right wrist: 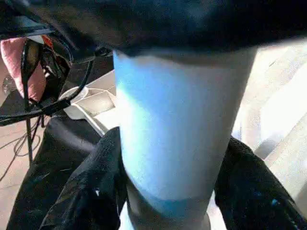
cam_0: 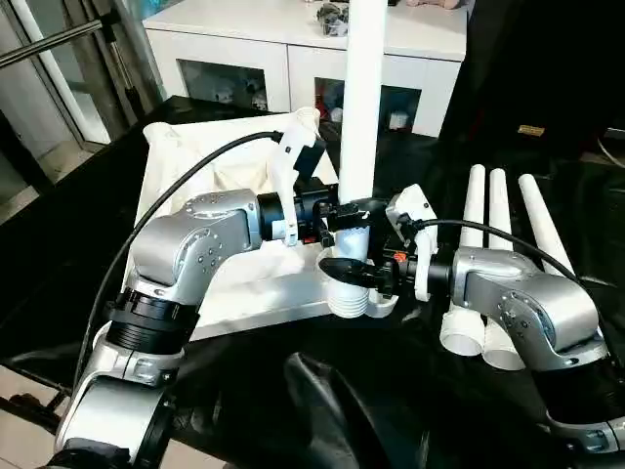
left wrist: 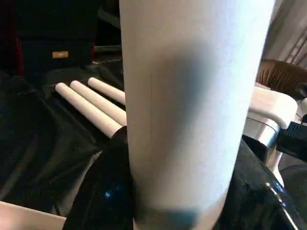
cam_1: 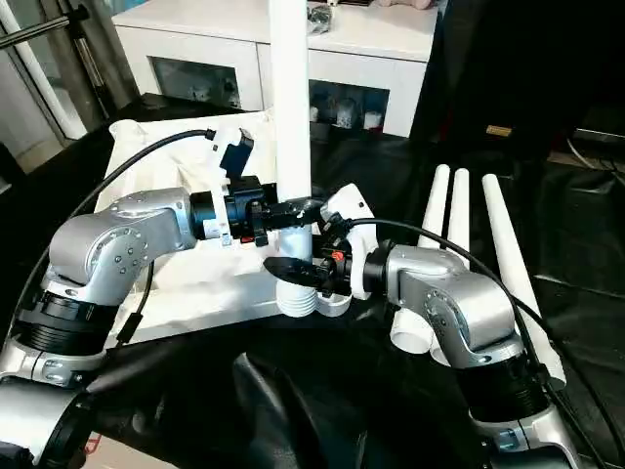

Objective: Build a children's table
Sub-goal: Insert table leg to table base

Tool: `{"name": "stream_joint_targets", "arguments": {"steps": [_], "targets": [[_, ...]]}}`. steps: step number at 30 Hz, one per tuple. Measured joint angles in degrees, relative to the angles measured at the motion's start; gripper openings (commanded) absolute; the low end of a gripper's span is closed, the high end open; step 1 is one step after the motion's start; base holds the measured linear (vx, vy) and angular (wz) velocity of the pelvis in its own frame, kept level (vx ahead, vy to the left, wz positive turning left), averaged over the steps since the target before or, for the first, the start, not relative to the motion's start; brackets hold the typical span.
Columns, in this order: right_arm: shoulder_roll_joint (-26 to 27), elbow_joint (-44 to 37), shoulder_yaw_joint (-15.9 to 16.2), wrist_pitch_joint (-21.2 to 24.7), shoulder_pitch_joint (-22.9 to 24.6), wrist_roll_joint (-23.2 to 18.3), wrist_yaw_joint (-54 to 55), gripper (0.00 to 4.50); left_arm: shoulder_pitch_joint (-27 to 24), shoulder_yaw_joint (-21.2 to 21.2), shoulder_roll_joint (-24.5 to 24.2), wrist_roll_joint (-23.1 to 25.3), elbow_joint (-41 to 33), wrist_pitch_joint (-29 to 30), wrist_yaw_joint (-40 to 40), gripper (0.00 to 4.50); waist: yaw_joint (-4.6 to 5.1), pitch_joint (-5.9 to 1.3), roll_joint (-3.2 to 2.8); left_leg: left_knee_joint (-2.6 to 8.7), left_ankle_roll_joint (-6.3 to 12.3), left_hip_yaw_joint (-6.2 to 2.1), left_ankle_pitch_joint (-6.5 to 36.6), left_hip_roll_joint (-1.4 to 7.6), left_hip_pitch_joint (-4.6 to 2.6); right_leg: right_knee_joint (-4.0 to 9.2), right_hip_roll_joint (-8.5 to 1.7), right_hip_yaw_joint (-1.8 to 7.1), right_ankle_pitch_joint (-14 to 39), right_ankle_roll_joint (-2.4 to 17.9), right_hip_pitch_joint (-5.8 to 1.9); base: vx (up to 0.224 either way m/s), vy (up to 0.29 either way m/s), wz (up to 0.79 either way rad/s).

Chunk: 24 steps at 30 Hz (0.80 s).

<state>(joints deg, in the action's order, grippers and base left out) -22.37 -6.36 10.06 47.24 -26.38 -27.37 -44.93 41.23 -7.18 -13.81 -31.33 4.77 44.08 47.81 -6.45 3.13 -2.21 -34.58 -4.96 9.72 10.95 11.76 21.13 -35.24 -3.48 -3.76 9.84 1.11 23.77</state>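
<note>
The upright table leg (cam_0: 362,107), its top cut off by the frame, stands in the tabletop's (cam_0: 210,176) near corner socket (cam_0: 354,296), pinched by left tool (cam_0: 344,211) above and right tool (cam_0: 354,270) below, their fingers hiding its base.

White table parts: one leg stands in a corner socket, three lie aside.

The white plastic tabletop (cam_0: 220,220) lies upside down on the black-covered worktop, its ribbed underside facing up. One long white tubular leg (cam_0: 361,98) stands upright in the round corner socket (cam_0: 356,293) at the near corner of the tabletop, with both hands closed around its lower part. The three other white legs (cam_0: 493,264) lie side by side, one a little apart from the other two, on the black cover to the right of the tabletop.
</note>
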Motion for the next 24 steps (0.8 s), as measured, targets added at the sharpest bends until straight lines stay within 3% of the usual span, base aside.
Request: {"name": "stream_joint_targets", "arguments": {"steps": [4, 12, 13, 16, 19, 24], "targets": [[0.00, -0.20, -0.12, 0.04, 0.17, -0.12, -0.03, 1.93, 0.00, 0.01, 0.03, -0.06, 0.00, 0.01, 0.06, 1.88, 0.00, 0.00, 0.00, 0.00, -0.01, 0.00, 0.00, 0.00, 0.00, 0.00, 0.00, 0.00, 0.00, 0.00, -0.01, 0.000, 0.000, 0.00], [-0.01, -0.29, -0.40, 0.03, 0.18, -0.23, -0.16, 1.87, 0.00, 0.29, 0.33, -0.08, 0.00, 0.01, 0.03, 1.88, 0.00, 0.00, -0.01, -0.01, -0.01, 0.00, 0.00, 0.00, 0.00, -0.01, 0.00, 0.00, -0.01, 0.01, -0.01, 0.000, 0.000, 0.00], [0.03, -0.29, -0.59, 0.01, 0.18, -0.23, -0.16, 1.87, 0.00, 0.42, 0.46, -0.08, 0.01, 0.01, -0.04, 2.44, 0.00, 0.00, -0.01, -0.01, -0.01, 0.00, 0.00, 0.00, 0.00, -0.01, 0.00, 0.00, -0.01, 0.01, -0.01, 0.000, 0.000, 0.00], [0.24, -0.36, -0.93, -0.16, 0.14, -0.44, -0.33, 1.86, 0.00, 1.69, 1.46, -0.55, 0.22, 0.23, -0.49, 2.58, 0.00, 0.00, -0.01, -0.03, 0.00, 0.00, -0.01, 0.00, 0.00, -0.01, 0.00, 0.00, -0.01, 0.01, 0.00, 0.000, 0.000, 0.00], [0.30, -0.43, -1.45, -0.29, -0.04, -0.87, -0.31, 1.86, 0.01, 3.25, 2.54, -1.63, 0.80, 0.32, -1.29, 3.00, -0.03, -0.01, -0.01, -0.04, 0.00, 0.00, -0.01, 0.00, 0.01, -0.02, 0.00, -0.02, -0.01, 0.02, -0.02, 0.000, 0.000, 0.00], [0.23, -0.11, -1.69, 0.06, -0.09, -0.97, -0.14, 1.86, 0.80, 6.79, 4.88, -3.53, 2.64, -0.66, -3.28, 3.06, -0.04, -0.02, 0.05, -0.14, 0.01, -0.01, -0.01, 0.00, 0.01, -0.03, 0.01, -0.06, -0.04, 0.02, -0.01, 0.000, 0.000, 0.00]]}}
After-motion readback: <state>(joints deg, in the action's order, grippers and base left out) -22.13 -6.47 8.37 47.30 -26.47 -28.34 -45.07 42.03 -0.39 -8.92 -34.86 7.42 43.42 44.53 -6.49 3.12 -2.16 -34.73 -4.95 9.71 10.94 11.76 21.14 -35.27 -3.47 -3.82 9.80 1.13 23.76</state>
